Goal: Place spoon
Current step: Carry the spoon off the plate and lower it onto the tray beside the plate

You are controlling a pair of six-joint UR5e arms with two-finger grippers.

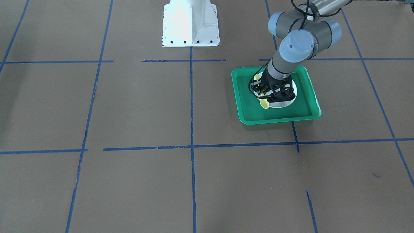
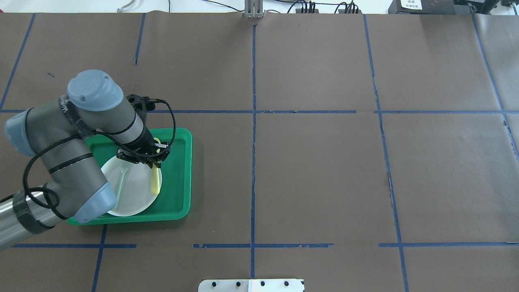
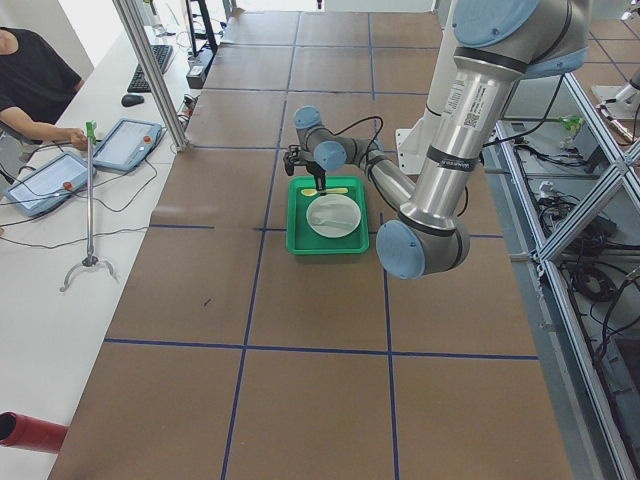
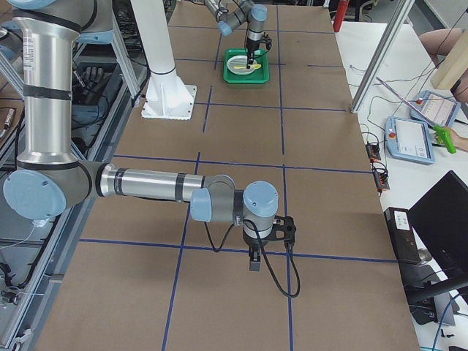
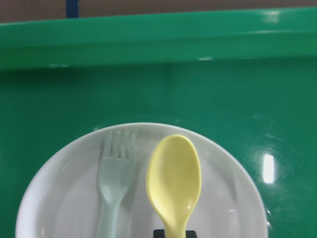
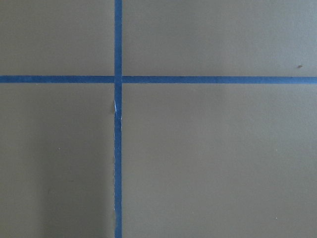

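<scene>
The pale-yellow spoon lies along the right side of a white plate inside a green tray. My left gripper is shut on the spoon's handle, with the bowl pointing away from the robot's base. In the left wrist view the spoon's bowl sits low over the plate, beside a translucent grey fork. In the front-facing view the bowl sticks out below the gripper. My right gripper hangs over bare table far from the tray; I cannot tell whether it is open or shut.
The tray has raised rims around the plate. The fork lies on the plate's left part. The white robot base stands at the table's edge. Blue tape lines cross the brown table.
</scene>
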